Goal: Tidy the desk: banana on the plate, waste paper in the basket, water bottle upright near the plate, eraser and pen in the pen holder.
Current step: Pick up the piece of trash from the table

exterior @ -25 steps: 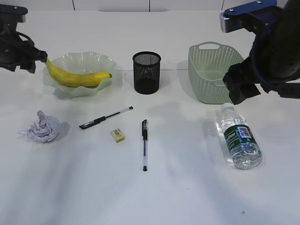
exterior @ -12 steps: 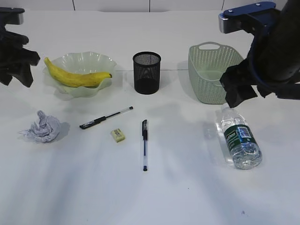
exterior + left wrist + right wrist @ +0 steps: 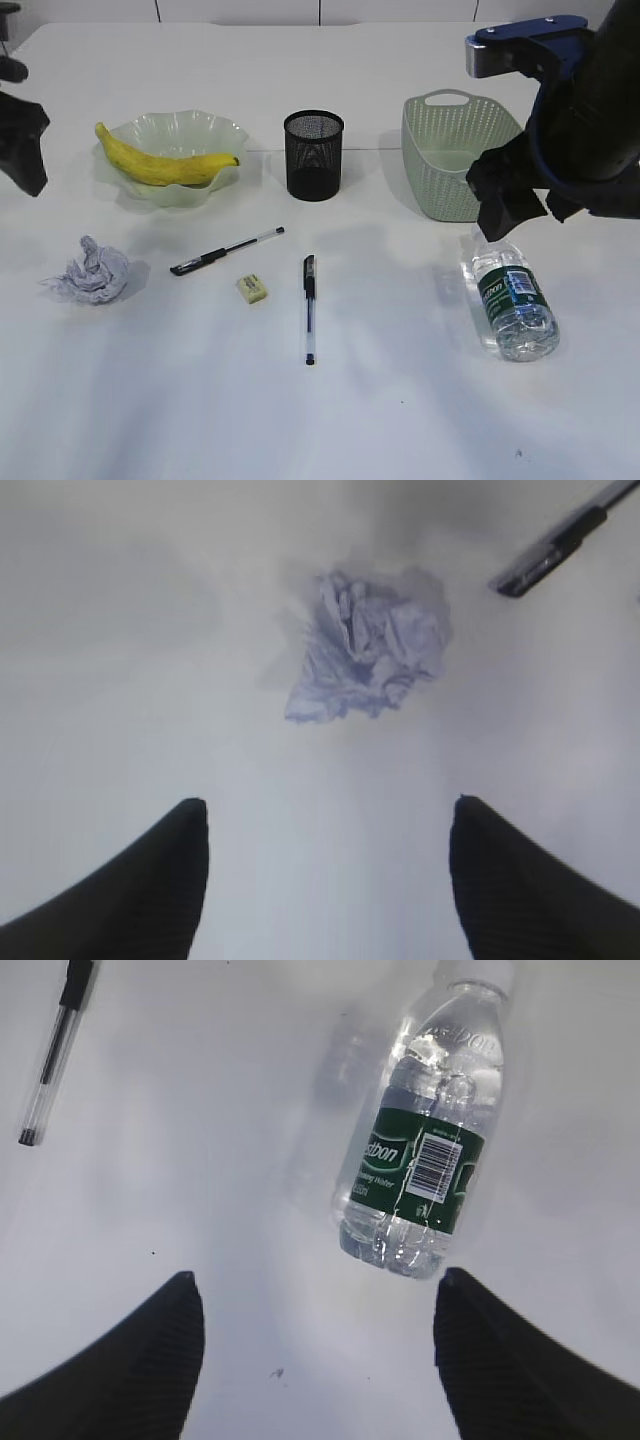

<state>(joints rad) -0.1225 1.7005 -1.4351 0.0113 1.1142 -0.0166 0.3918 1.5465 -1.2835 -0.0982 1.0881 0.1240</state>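
Note:
The banana (image 3: 165,168) lies in the plate (image 3: 178,119) at the back left. My left gripper (image 3: 28,170) hangs at the far left edge, open and empty (image 3: 328,815), above the desk with the waste paper (image 3: 368,650) ahead of it. The waste paper (image 3: 92,272) sits in front of the plate. The water bottle (image 3: 512,300) lies on its side at the right; my right gripper (image 3: 508,205) hovers open (image 3: 315,1285) over the bottle (image 3: 425,1140). The eraser (image 3: 251,289) lies between two pens (image 3: 226,250) (image 3: 309,308). The pen holder (image 3: 313,155) and the basket (image 3: 450,160) stand at the back.
One pen's tip (image 3: 550,555) shows beyond the paper in the left wrist view, and another pen (image 3: 55,1050) lies left of the bottle in the right wrist view. The white desk (image 3: 400,400) stretches bare towards the front.
My left gripper opened wider and drew away to the left. The right gripper edged slightly left over the bottle.

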